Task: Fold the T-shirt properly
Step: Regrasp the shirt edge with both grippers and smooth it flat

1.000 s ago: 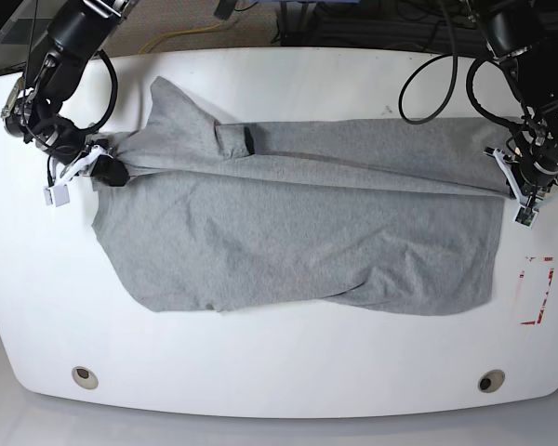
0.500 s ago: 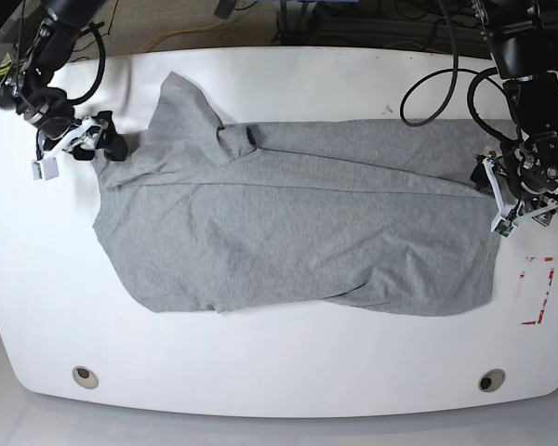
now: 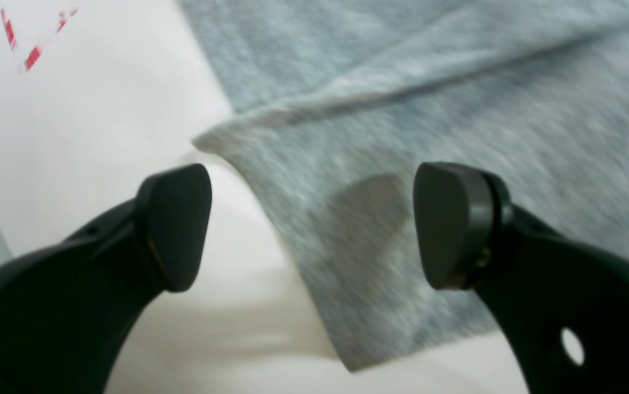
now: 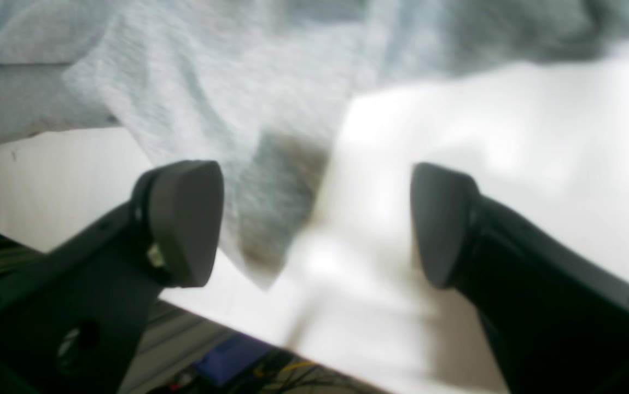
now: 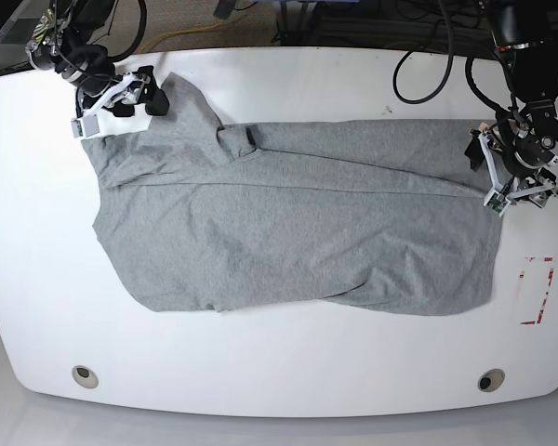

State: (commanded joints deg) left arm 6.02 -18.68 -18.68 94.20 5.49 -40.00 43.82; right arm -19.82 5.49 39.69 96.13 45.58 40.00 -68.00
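Across the white table (image 5: 288,390) lies the T-shirt (image 5: 298,232), long axis running side to side in the base view, 1 sleeve angled toward the far left corner. No lettering shows on its upper face. At the shirt's right edge the left gripper (image 3: 312,227) hangs with jaws spread wide, 1 pad over grey cloth, the other over bare table. By the far-left sleeve the right gripper (image 4: 314,221) is likewise spread, holding nothing. Both wrist views are blurred. Red-striped tape (image 5: 538,290) marks the table's right side.
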